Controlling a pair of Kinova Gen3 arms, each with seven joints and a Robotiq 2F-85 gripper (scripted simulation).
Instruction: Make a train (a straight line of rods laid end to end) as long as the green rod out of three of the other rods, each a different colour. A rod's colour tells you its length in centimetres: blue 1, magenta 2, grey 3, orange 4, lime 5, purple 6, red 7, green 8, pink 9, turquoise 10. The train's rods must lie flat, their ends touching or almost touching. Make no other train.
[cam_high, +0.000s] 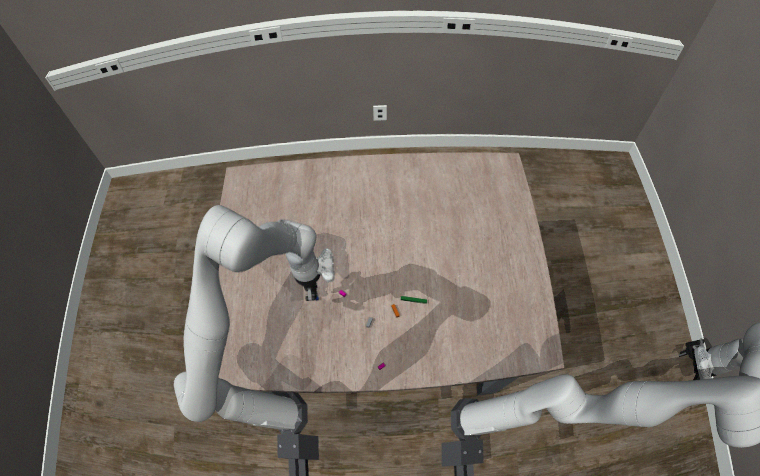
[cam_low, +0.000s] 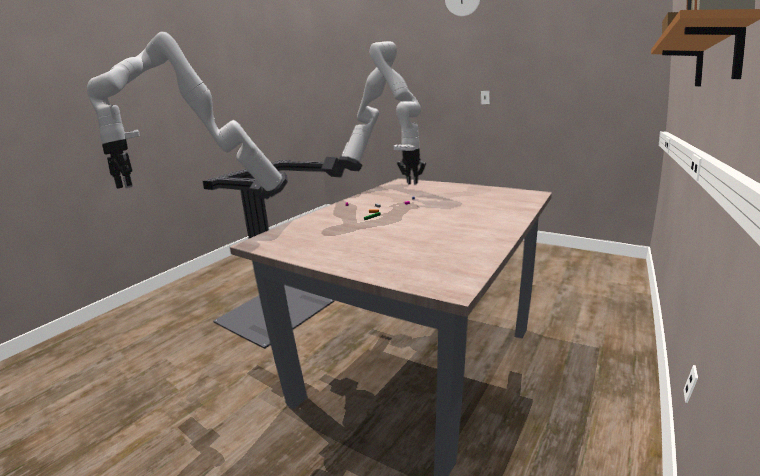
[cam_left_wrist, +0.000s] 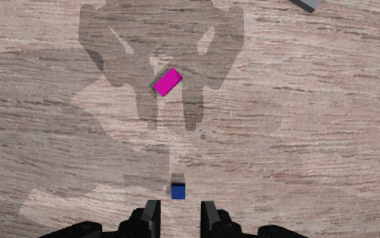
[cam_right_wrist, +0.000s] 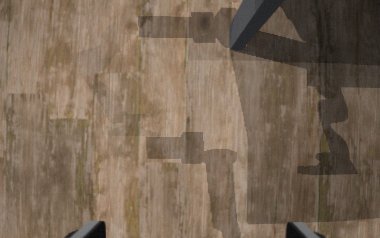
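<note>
So the left gripper (cam_high: 311, 298) (cam_low: 412, 182) (cam_left_wrist: 180, 217) is partly open, nothing in it, hovering above the blue rod (cam_high: 317, 298) (cam_low: 413, 197) (cam_left_wrist: 178, 192). In its wrist view, blue sits just ahead of the fingertips, roughly in line with the gap. Looks like a pick to me: 1+3+4 matches the green rod (cam_high: 413, 299) (cam_low: 372, 215).

My tip: centre over it, keep the fingers square to its faces, go straight down, then squeeze gently. The gap's fairly narrow, so a small sideways error could land a finger on top.

Magenta rod (cam_high: 342, 293) (cam_low: 407, 202) (cam_left_wrist: 167, 82) lies further ahead, so don't clip it. Grey rod (cam_high: 369, 322) (cam_low: 377, 205) (cam_left_wrist: 306, 4) is ahead and right in that view; orange rod (cam_high: 395, 310) (cam_low: 374, 211) is past grey. Right gripper (cam_high: 682, 353) (cam_low: 123, 186) (cam_right_wrist: 196, 230) is open, well away. No brands, labels or writing I can read.
</note>
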